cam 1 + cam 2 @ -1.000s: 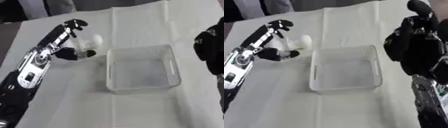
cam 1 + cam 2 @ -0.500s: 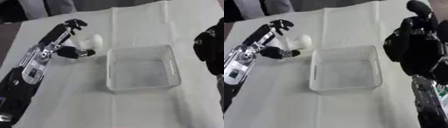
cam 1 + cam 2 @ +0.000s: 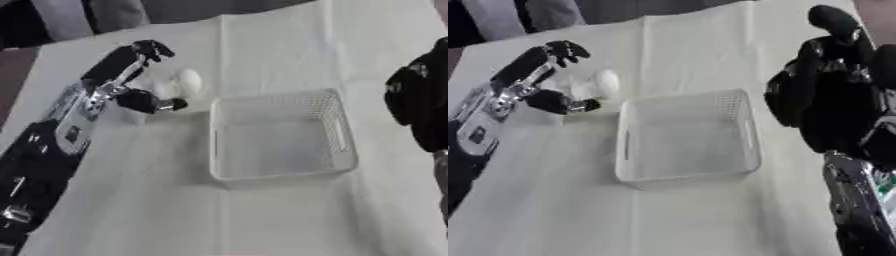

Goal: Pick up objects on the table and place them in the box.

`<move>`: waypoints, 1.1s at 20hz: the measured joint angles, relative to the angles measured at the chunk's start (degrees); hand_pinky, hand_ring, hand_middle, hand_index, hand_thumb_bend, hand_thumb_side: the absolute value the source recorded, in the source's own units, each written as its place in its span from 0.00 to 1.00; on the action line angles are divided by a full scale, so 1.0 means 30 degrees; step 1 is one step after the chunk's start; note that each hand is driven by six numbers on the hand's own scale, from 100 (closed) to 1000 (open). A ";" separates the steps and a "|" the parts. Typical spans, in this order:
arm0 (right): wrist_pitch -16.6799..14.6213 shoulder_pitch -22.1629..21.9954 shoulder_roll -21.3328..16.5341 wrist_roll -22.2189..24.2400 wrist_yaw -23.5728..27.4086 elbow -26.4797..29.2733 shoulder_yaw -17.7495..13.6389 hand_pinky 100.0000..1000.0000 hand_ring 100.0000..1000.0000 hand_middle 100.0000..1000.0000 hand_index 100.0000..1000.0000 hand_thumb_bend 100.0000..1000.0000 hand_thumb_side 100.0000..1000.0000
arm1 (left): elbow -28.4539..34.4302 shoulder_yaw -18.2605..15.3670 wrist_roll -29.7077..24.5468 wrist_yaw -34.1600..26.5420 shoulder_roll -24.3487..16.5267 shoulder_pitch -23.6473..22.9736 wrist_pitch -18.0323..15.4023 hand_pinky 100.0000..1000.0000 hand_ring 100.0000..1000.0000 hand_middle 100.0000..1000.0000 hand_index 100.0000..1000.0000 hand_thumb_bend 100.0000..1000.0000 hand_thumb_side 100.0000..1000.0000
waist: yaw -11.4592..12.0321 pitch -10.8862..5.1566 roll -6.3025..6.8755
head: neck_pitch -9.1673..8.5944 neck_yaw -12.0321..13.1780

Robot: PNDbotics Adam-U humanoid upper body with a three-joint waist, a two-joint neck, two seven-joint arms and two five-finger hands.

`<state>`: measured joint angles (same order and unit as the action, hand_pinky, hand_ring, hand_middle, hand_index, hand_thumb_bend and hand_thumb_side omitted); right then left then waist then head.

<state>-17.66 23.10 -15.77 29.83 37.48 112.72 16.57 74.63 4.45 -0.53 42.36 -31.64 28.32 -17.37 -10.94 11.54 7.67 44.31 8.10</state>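
Left hand (image 3: 131, 85) hovers with fingers and thumb spread around the small white rounded object (image 3: 187, 81) lying on the bench (image 3: 131, 200) beside the white basket (image 3: 337, 135), which looks empty, so nothing's placed yet.

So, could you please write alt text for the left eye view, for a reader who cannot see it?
The robot's left hand reaches around a white rounded object on a white tablecloth, beside an empty white box. The dark right hand shows at the right edge.
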 measured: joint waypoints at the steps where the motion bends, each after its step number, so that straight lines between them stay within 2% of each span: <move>1: 0.0000 0.0004 -0.0001 0.0004 0.0000 0.0000 0.0003 0.00 0.12 0.28 0.85 0.00 0.80 | -0.0239 0.0035 0.0134 0.0114 0.0000 0.0149 -0.0118 0.58 0.68 0.73 0.81 0.73 0.63 | -0.0042 0.0026 -0.0002 | 0.0000 0.0001; 2: -0.0003 0.0006 -0.0002 0.0010 0.0000 0.0000 0.0005 0.00 0.12 0.28 0.85 0.00 0.80 | -0.0453 0.0068 0.0255 0.0256 0.0000 0.0280 -0.0223 0.52 0.64 0.71 0.80 0.74 0.64 | -0.0087 0.0054 -0.0006 | 0.0000 0.0001; 3: -0.0006 0.0008 -0.0004 0.0019 0.0000 0.0000 0.0007 0.00 0.12 0.28 0.85 0.00 0.80 | -0.0658 0.0071 0.0368 0.0397 0.0000 0.0406 -0.0312 0.54 0.65 0.71 0.80 0.73 0.64 | -0.0099 0.0062 -0.0010 | 0.0000 0.0001; 4: -0.0014 0.0011 -0.0004 0.0033 0.0000 0.0000 0.0011 0.00 0.12 0.28 0.85 0.00 0.80 | -0.0852 0.0071 0.0461 0.0501 0.0000 0.0505 -0.0401 0.49 0.61 0.69 0.79 0.74 0.66 | -0.0107 0.0063 -0.0018 | 0.0000 0.0002; 5: -0.0028 0.0015 -0.0004 0.0052 0.0000 0.0000 0.0014 0.00 0.12 0.28 0.85 0.00 0.80 | -0.1049 0.0071 0.0535 0.0566 0.0000 0.0594 -0.0476 0.48 0.61 0.68 0.79 0.74 0.66 | -0.0146 0.0065 -0.0022 | 0.0000 0.0004; 6: -0.0032 0.0017 -0.0005 0.0079 0.0000 0.0000 0.0019 0.00 0.11 0.28 0.85 0.00 0.80 | -0.1246 0.0071 0.0576 0.0588 0.0000 0.0697 -0.0534 0.47 0.60 0.67 0.78 0.68 0.69 | -0.0200 0.0067 -0.0024 | 0.0000 0.0006; 7: -0.0029 0.0018 -0.0006 0.0118 0.0000 0.0000 0.0031 0.00 0.12 0.28 0.85 0.00 0.80 | -0.1476 0.0079 0.0521 0.0562 0.0002 0.0792 -0.0592 0.47 0.59 0.66 0.78 0.68 0.68 | -0.0238 0.0067 -0.0025 | 0.0000 0.0007; 8: -0.0015 0.0022 -0.0006 0.0152 0.0002 0.0000 0.0056 0.00 0.11 0.28 0.85 0.00 0.80 | -0.1746 0.0093 0.0386 0.0430 0.0002 0.0837 -0.0661 0.46 0.62 0.70 0.80 0.67 0.70 | -0.0276 0.0069 -0.0025 | 0.0000 0.0008; 15: 0.0036 0.0038 -0.0010 0.0227 0.0059 0.0001 0.0121 0.00 0.11 0.28 0.85 0.00 0.80 | -0.3702 0.0107 -0.2453 -0.3462 -0.0233 0.1838 -0.0539 0.45 0.64 0.71 0.81 0.66 0.71 | -0.0441 0.0053 -0.0025 | 0.0000 0.0012; 20: 0.0058 0.0054 -0.0011 0.0295 0.0101 0.0001 0.0130 0.00 0.11 0.28 0.85 0.00 0.80 | -0.4587 -0.0175 -0.3284 -0.4623 -0.0718 0.2012 -0.0495 0.47 0.64 0.71 0.81 0.70 0.69 | -0.0514 0.0048 -0.0015 | 0.0000 0.0012; 22: 0.0040 0.0095 -0.0014 0.0320 0.0109 0.0001 0.0139 0.00 0.11 0.28 0.85 0.00 0.80 | -0.4728 -0.0177 -0.3577 -0.4608 -0.0917 0.2014 -0.0627 0.50 0.65 0.73 0.82 0.79 0.65 | -0.0563 0.0048 -0.0002 | 0.0000 0.0012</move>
<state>-17.55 23.39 -15.81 30.79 37.80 112.73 16.99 60.44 3.92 -11.26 28.54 -34.39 34.37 -19.25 -12.63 11.69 7.66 44.31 8.14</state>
